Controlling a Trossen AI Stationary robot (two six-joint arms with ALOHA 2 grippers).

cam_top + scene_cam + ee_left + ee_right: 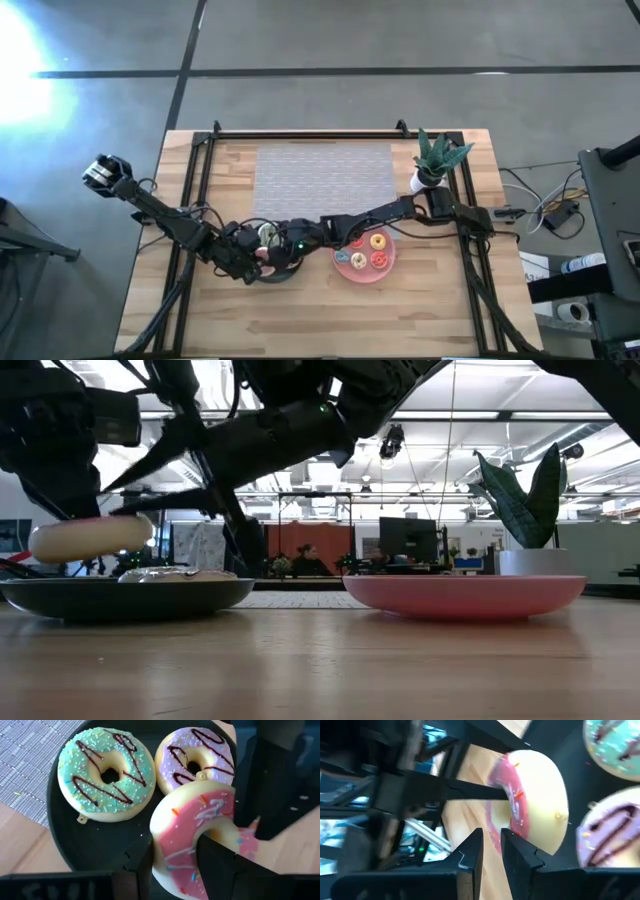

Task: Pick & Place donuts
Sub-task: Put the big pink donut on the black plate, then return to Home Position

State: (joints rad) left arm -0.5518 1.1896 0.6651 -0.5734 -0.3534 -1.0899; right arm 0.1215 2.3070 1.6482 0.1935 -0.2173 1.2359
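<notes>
Pink donut held over the black plate

Left gripper (pixel 175 865) is clamped through the pink donut (pixel 192 827), just above the black plate (pixel 95 850) holding the green donut (pixel 106 772) and purple donut (pixel 196 757). Right gripper (pixel 492 851), fingers nearly closed and empty, hovers beside it; small donuts sit on the pink plate (pixel 364 274). Lift straight, keep the ring flat, icing up, hole axis vertical.
</notes>
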